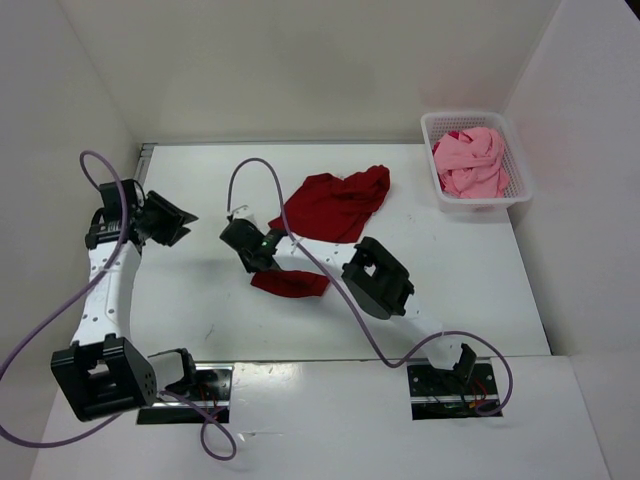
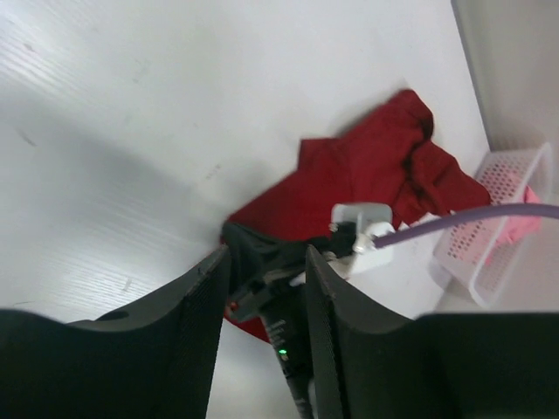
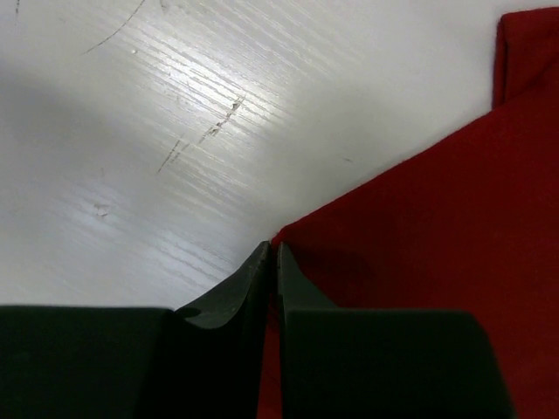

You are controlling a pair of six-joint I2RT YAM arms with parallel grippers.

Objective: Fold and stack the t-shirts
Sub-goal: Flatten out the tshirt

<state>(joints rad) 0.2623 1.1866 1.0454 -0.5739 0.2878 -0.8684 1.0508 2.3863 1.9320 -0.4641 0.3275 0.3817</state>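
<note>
Currently, my right hand (image 3: 271, 255): fingers pinched almost together with only a hairline gap, nipping the edge of the dark red t-shirt (image 1: 335, 205).
Left hand (image 2: 266, 262): fingers stand apart with nothing between them. It is held above the table (image 3: 175, 131) near its left edge and faces my other arm.
Writing: a white plug block (image 2: 360, 216) sits on my right wrist, and anything printed on it is too blurred to read.
Dark red t-shirt: mid-table, with the crumpled bulk toward the far edge and a narrow flap toward the near edge. The cloth is soft and matte, with a stitched hem.
In the way: my right arm lies across the shirt and hides where bulk and flap join. A purple cable (image 2: 472, 220) trails from the wrist.
Basket (image 1: 480, 203): white plastic lattice, rectangular, at the table's far right corner.
Pink t-shirt (image 1: 472, 162): bunched inside the basket.
Crimson cloth (image 1: 442, 145): a sliver by the basket's left wall, too little showing to tell more.
Table: white, with a fine straight grain and a few dark scratches.
</note>
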